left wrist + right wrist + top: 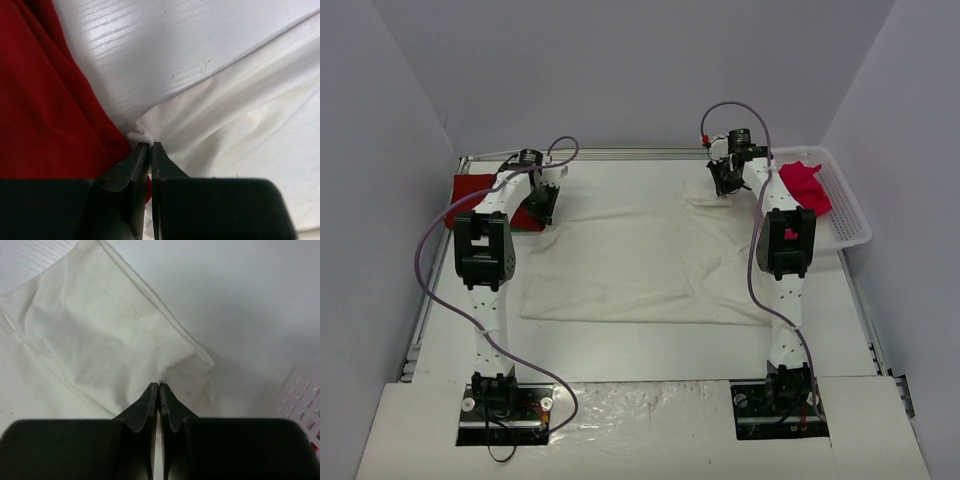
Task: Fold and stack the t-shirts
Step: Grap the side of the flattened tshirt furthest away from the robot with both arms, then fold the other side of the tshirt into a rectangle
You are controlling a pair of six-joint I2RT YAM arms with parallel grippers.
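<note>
Slippage threatens: left gripper (150, 145) and right gripper (158, 386) each pinch only a thin edge of the cream shirt (640, 270), spread mid-table; the left, at ten o'clock, could snag the red shirt (472, 190).

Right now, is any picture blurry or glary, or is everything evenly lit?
Top external view: soft, even light, only faint shadows. Left wrist view: bright glare streaks on the table; the left gripper is a dark, featureless shape. Right wrist view: stitching on the cream-white t-shirt is crisp; the basket in the corner is blurred.
</note>
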